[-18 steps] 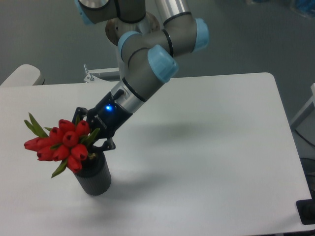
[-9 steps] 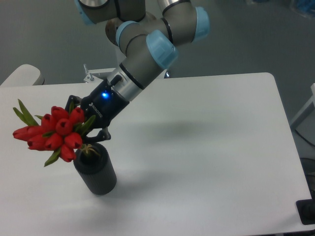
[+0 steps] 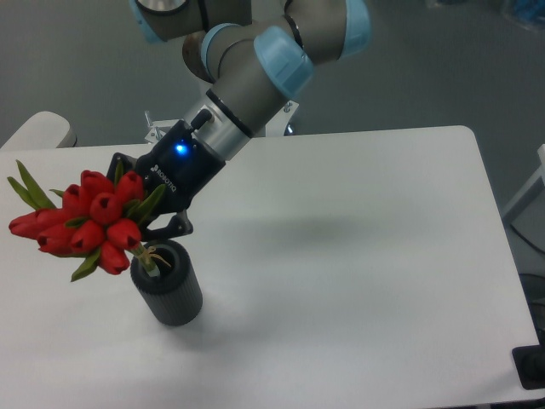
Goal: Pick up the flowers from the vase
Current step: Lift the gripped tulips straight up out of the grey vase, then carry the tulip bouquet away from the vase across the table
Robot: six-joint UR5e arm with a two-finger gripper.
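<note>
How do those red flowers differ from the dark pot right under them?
The flowers are bright red with green leaves; the vase is ribbed and dark grey. The flowers tilt out to the side, held in the claw; the vase stands upright on the table. The bunch of flowers looks bigger than the vase.

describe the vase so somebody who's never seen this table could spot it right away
On the white table, look near the front left, just below the arm's tool and the red flowers it grips. The vase is the short, dark grey-black cylinder with a round open mouth, the only dark upright thing standing on the tabletop.
</note>
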